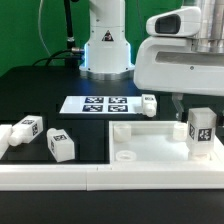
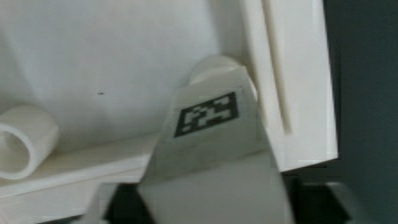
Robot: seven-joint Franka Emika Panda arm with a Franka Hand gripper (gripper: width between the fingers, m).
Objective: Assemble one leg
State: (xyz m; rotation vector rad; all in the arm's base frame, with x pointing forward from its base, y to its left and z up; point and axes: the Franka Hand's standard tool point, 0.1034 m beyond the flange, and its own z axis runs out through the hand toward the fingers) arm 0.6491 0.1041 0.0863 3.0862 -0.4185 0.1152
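My gripper (image 1: 197,110) is shut on a leg (image 1: 201,134), a stubby white block with a square tag. It holds the leg upright over the corner of the large white panel (image 1: 150,141) at the exterior view's right. In the wrist view the leg (image 2: 214,130) runs down from between my dark fingers (image 2: 128,203), and its rounded end sits at the panel's raised rim (image 2: 285,90). I cannot tell whether the leg touches the panel. A round socket (image 2: 22,142) shows on the panel beside it.
Three more legs lie on the black table: one by the marker board (image 1: 148,102) and two at the exterior view's left (image 1: 60,146) (image 1: 22,130). The marker board (image 1: 98,103) lies behind the panel. A white rail (image 1: 110,178) runs along the front. The robot base (image 1: 104,50) stands at the back.
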